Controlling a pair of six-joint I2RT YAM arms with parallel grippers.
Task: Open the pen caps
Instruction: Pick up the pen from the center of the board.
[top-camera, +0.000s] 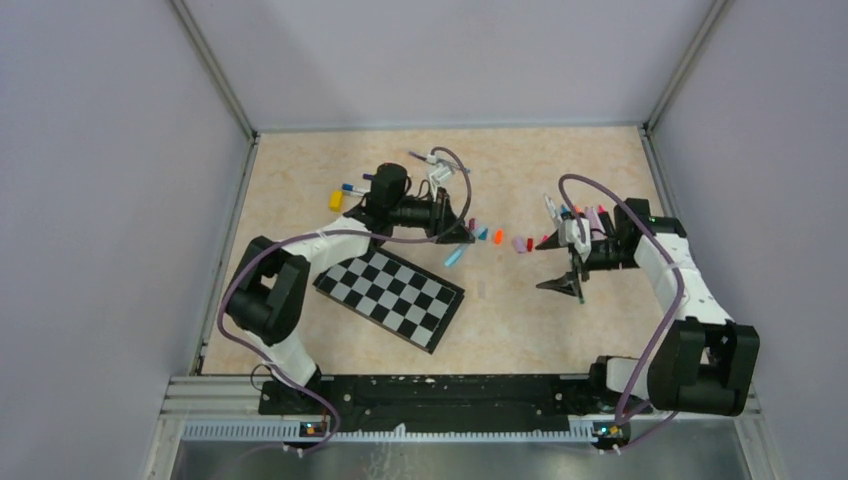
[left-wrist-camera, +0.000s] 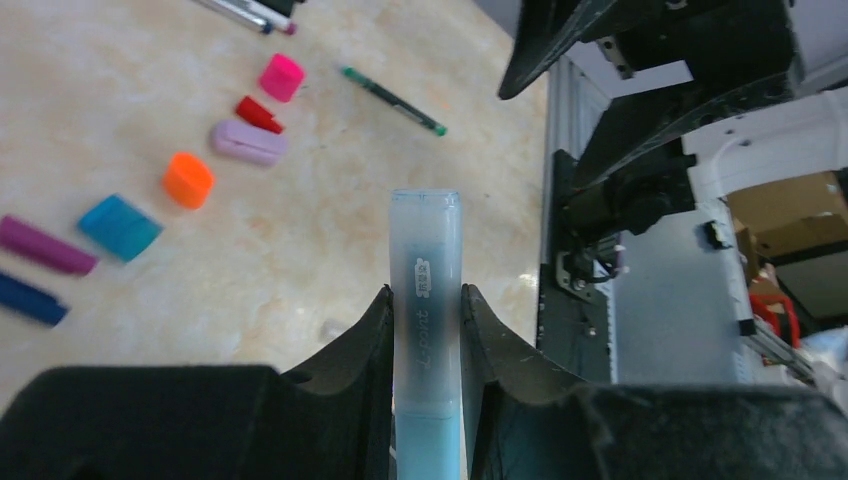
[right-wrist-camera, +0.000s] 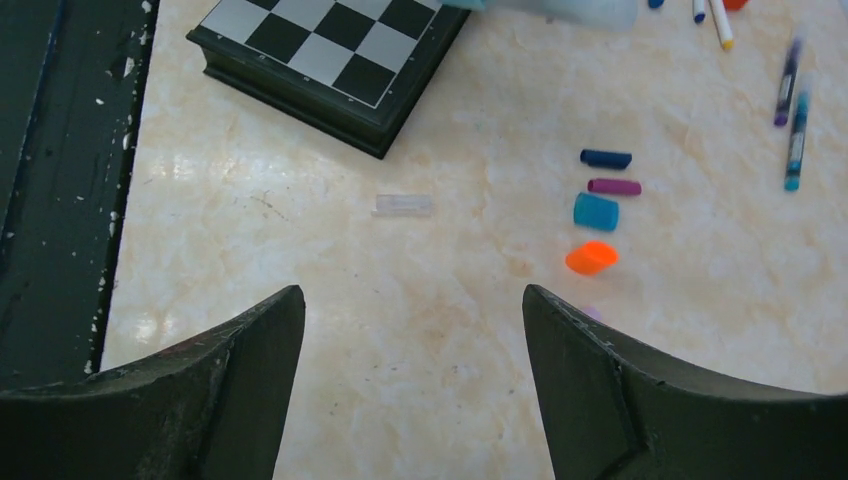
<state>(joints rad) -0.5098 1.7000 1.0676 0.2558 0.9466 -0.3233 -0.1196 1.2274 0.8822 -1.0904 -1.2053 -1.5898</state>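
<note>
Gripping blue highlighter (left-wrist-camera: 425, 300) in left fingers (left-wrist-camera: 352, 350) | right fingers (right-wrist-camera: 235, 370) wide | pen caps (left-wrist-camera: 188, 180) loose

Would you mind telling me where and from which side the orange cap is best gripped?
Likely from straight above, pinching the orange cap across its narrow width at mid-length: it lies on its side, and the teal cap sits close beside it.

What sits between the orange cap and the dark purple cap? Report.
The teal cap lies between orange cap and dark purple cap; right wrist view shows it.
</note>
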